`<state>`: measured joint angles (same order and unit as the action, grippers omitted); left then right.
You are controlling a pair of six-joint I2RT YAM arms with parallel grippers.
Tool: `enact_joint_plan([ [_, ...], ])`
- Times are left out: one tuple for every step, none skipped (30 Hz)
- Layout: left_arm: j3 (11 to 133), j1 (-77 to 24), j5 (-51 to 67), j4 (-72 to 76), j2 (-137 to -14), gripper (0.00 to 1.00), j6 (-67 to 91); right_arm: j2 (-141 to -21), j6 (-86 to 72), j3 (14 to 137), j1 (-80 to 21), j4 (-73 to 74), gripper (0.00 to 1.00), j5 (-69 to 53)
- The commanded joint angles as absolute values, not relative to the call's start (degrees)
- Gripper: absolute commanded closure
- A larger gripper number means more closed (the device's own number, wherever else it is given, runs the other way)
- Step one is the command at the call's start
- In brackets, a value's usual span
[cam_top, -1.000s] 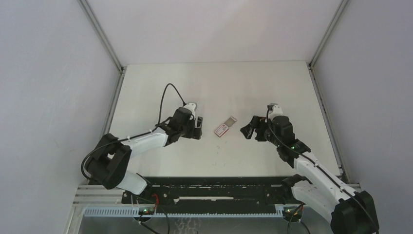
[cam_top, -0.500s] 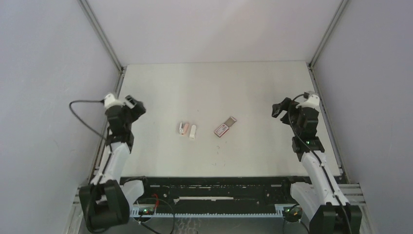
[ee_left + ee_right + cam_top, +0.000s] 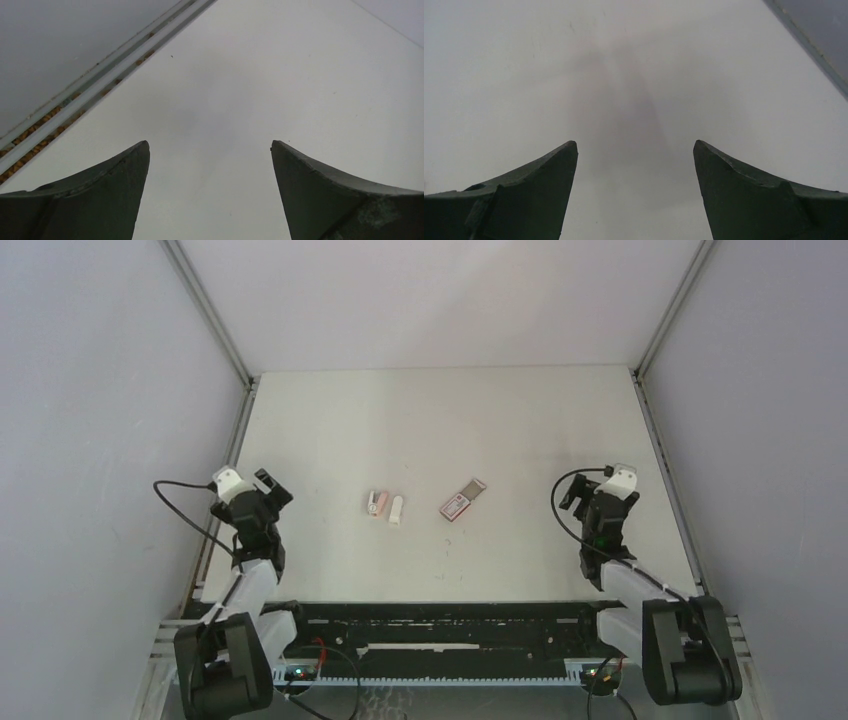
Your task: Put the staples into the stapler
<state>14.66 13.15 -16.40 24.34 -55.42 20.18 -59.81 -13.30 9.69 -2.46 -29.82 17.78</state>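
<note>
The staples box (image 3: 461, 500) is pink-red with a white label and its tray slid partly out. It lies near the table's middle. A small pink-and-white stapler piece (image 3: 377, 503) and a white piece (image 3: 397, 510) lie side by side to its left. My left gripper (image 3: 271, 485) is open and empty at the table's left edge, far from them. My right gripper (image 3: 571, 496) is open and empty at the right side. The left wrist view shows my open left gripper (image 3: 210, 145) over bare table. The right wrist view shows my open right gripper (image 3: 635, 144) over bare table too.
Grey walls enclose the white table (image 3: 440, 420). A metal rail (image 3: 100, 80) runs along the left edge close to my left gripper. Another rail (image 3: 665, 470) runs along the right edge. Both arm bases sit at the near edge.
Both arms have pulled back from the middle of the table to its sides. My left gripper has left the pink-and-white and white pieces on the table. The staples box has not moved.
</note>
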Motion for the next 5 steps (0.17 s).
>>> enact_joint_plan([
  [14.2,13.1,-17.7,31.7,-55.4,0.06,16.0,-61.8,-8.6,11.8,-3.9,-40.7,0.15,23.9],
  [13.9,13.0,-17.7,32.4,-55.5,0.06,15.6,-62.0,-8.5,11.8,-3.9,-41.1,0.15,24.2],
  [13.7,13.1,-17.7,32.9,-55.7,0.06,15.2,-62.2,-8.3,11.7,-3.9,-41.6,0.15,24.5],
  [13.7,13.0,-17.6,33.7,-55.8,0.06,15.0,-62.4,-8.0,11.6,-3.9,-42.3,0.15,24.7],
  [13.2,13.0,-17.9,35.2,-56.0,0.05,15.0,-62.6,-7.7,11.6,-3.9,-42.6,0.15,24.7],
])
